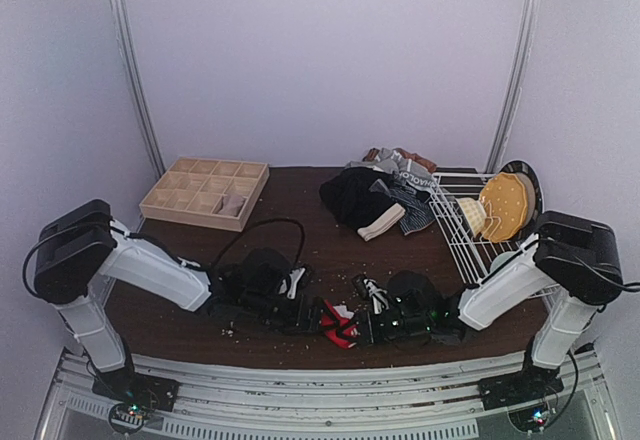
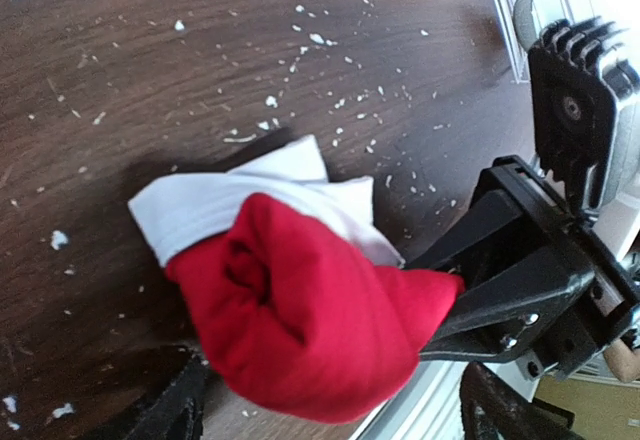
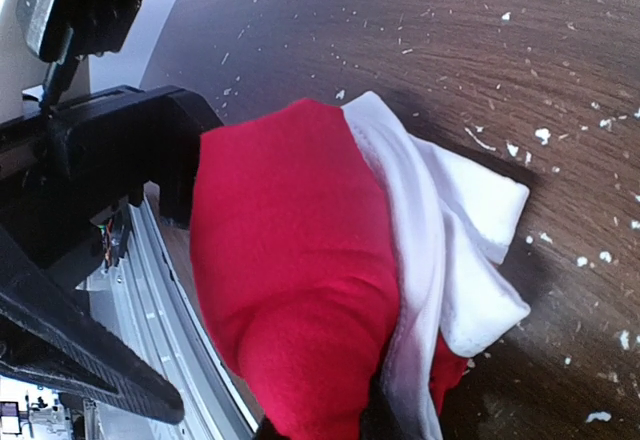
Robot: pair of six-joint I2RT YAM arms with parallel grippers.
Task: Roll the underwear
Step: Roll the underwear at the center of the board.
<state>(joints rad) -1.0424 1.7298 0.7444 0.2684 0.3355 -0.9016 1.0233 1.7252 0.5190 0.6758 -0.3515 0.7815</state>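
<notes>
The red underwear (image 1: 340, 322) with a pale waistband (image 2: 230, 195) lies bunched into a thick roll at the table's front edge, between both grippers. My right gripper (image 1: 372, 325) is shut on the roll's right end (image 2: 440, 295); in the right wrist view its fingertips are buried under the red cloth (image 3: 300, 260). From the left, my left gripper (image 1: 308, 312) stands open, its fingers (image 2: 170, 410) wide apart on either side of the roll, with a gap showing on the right side. More underwear lies in a dark pile (image 1: 375, 200) at the back.
A wooden grid tray (image 1: 205, 192) sits at the back left. At the right, a white wire rack (image 1: 465, 230) holds a yellow round thing (image 1: 503, 205). A black cable (image 1: 265, 228) loops over the table. The metal rail (image 3: 170, 330) runs right beside the roll.
</notes>
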